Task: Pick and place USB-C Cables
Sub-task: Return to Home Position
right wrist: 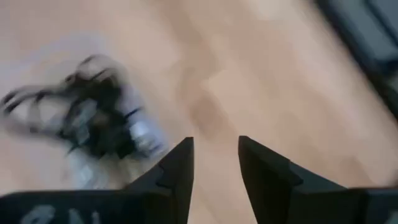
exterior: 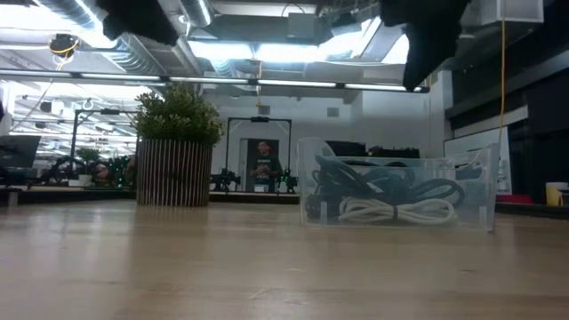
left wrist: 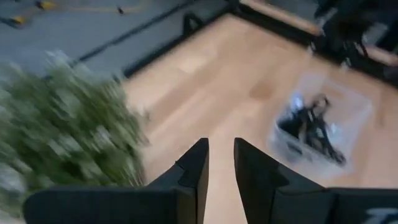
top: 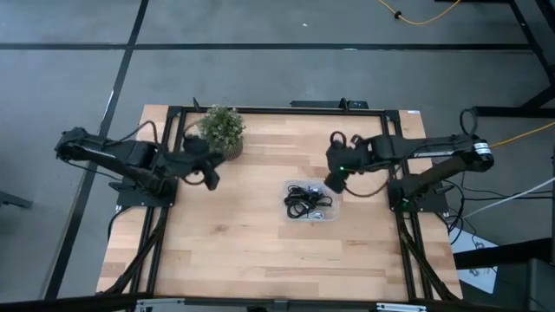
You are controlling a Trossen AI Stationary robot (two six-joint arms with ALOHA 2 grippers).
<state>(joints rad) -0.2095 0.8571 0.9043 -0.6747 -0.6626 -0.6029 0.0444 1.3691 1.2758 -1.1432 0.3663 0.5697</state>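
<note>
The USB-C cables, black coils and a silver-grey one, lie inside a small clear box on the table's middle right. The box also shows in the low view, the left wrist view and the right wrist view. My right gripper hangs above the table just right of the box, open and empty. My left gripper is raised beside the potted plant, open and empty.
The potted plant in its ribbed pot stands at the table's far left. Bare wooden tabletop lies in front of the box and the plant. A black frame runs round the table's edges. A person stands far back in the room.
</note>
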